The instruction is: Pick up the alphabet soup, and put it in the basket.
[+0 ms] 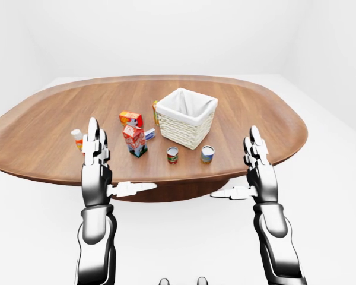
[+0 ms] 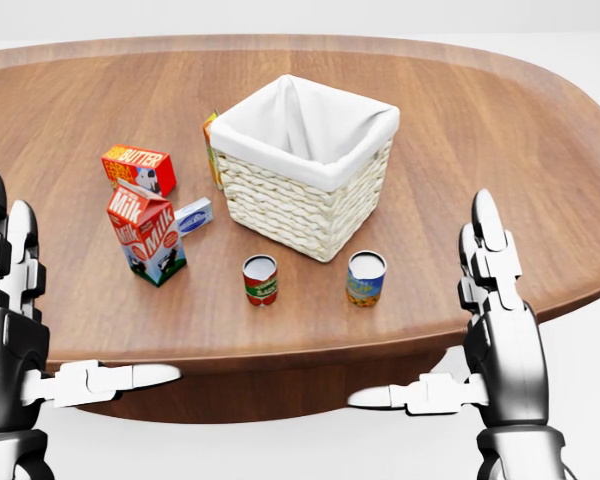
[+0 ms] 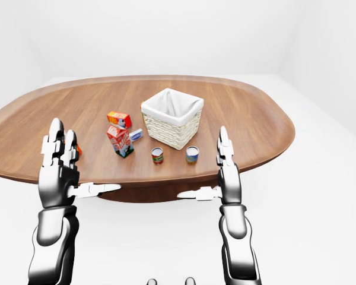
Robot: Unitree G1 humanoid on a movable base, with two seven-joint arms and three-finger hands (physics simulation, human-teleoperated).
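Both hands raised off the near tabletop (image 2: 500, 130) edge, left hand (image 2: 10, 330) and right hand (image 2: 495, 320) spread wide, empty. Soup (image 2: 260, 279) upright just below the basket (image 2: 305, 165) in the head view, beside another can (image 2: 366, 277). Milk (image 2: 147, 232) at left.

A large oval wooden table (image 1: 41, 127) stands on a plain white floor (image 1: 320, 196) between bare, evenly lit white walls (image 1: 166, 35).
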